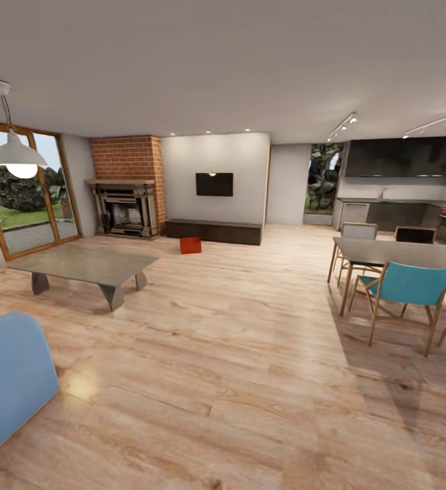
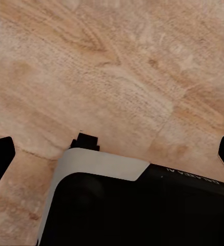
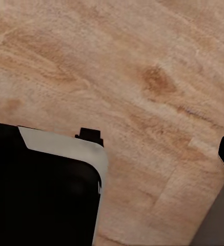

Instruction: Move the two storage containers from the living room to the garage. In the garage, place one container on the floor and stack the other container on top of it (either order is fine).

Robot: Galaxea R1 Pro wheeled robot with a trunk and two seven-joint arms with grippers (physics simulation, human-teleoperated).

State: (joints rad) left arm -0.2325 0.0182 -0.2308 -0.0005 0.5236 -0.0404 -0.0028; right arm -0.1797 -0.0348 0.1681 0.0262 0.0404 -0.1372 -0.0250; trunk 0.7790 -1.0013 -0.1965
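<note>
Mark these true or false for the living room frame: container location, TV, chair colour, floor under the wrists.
1. An orange-red storage container sits on the wood floor in front of the long low cabinet. True.
2. The container rests on the grey coffee table. False: it is on the floor, beyond the table.
3. A black TV hangs above the cabinet. True.
4. The nearest dining chair is red. False: it is teal.
5. Both wrist views look down on light wood planks. True.
</note>
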